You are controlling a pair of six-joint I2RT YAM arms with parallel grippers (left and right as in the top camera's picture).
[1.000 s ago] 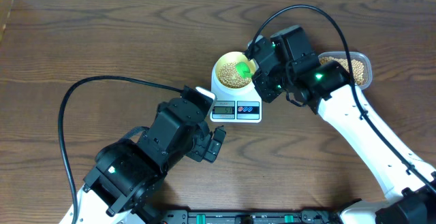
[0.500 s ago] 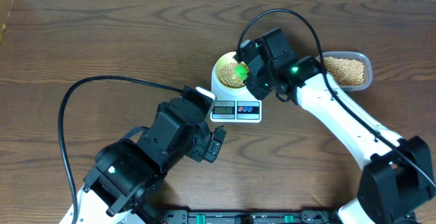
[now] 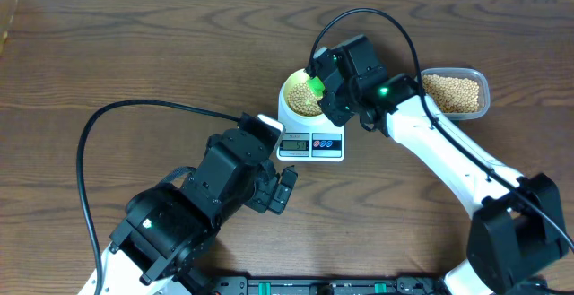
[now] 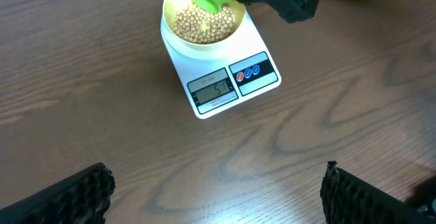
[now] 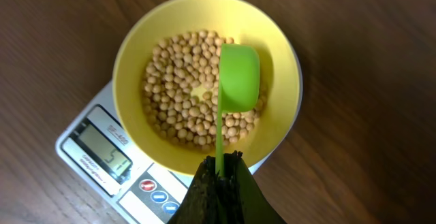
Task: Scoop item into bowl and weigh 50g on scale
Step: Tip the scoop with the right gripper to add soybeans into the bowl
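I caught the scale [image 4: 228,82] near top centre of the left wrist view. Its grey display [image 4: 213,89] showed what looked like 51, and the small print around it was too tiny to read.

Even bright light, soft shadows, perhaps slight blur

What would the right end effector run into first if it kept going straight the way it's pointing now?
Probably the beans in the yellow bowl: the green scoop the right end effector holds hangs over them. Depth is unclear, so the bowl's near rim might come first.
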